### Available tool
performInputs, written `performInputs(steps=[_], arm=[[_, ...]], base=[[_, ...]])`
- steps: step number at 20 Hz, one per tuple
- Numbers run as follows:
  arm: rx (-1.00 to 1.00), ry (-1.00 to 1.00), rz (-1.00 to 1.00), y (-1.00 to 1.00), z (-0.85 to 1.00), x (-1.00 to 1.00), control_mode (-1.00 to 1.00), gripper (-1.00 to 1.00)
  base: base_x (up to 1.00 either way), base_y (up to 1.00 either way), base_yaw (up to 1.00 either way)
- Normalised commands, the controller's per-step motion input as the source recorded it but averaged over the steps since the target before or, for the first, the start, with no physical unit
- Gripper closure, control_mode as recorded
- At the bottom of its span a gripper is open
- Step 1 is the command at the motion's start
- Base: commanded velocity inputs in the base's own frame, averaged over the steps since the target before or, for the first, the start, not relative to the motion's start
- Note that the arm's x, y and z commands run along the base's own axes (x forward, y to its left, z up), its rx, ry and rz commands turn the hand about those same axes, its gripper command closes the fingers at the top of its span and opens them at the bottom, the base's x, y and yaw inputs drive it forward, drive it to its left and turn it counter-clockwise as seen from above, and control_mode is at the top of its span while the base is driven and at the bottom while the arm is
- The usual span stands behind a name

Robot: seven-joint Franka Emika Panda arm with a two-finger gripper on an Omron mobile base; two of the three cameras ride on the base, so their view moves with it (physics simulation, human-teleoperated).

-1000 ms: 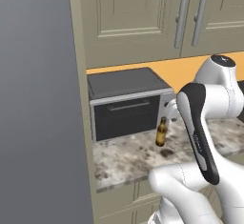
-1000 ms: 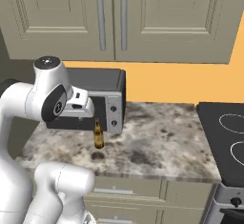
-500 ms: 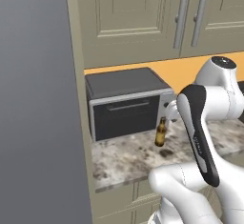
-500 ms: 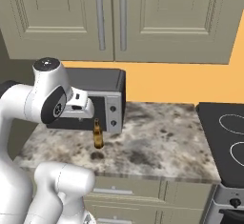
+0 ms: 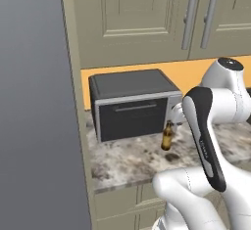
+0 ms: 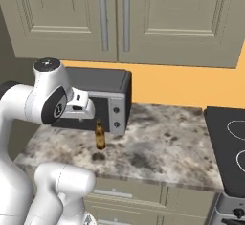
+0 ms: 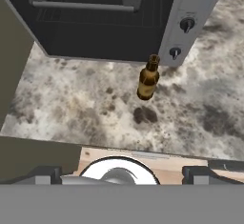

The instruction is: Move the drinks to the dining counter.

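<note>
A slim brown glass bottle, one of the drinks, stands upright on the marbled counter, just in front of the oven's knob panel. My gripper hangs above the counter's front edge and looks down at the bottle. It is open, its dark fingertips are far apart, and nothing is between them. The white hand hovers beside and above the bottle, apart from it. The dining counter is out of view.
A black and grey countertop oven stands against the orange wall behind the bottle. A black stovetop lies at the right. Beige wall cabinets hang overhead. A tall grey panel bounds the counter at the left.
</note>
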Motion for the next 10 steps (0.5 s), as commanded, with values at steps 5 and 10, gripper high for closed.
performInputs(steps=[5,10], arm=[[0.00,0.00,0.00,0.00,0.00,0.00,1.00,-1.00],[0.00,0.00,0.00,0.00,0.00,0.00,1.00,-1.00]], base=[[0.95,-1.00,0.24],[1.00,-0.80,0.15]])
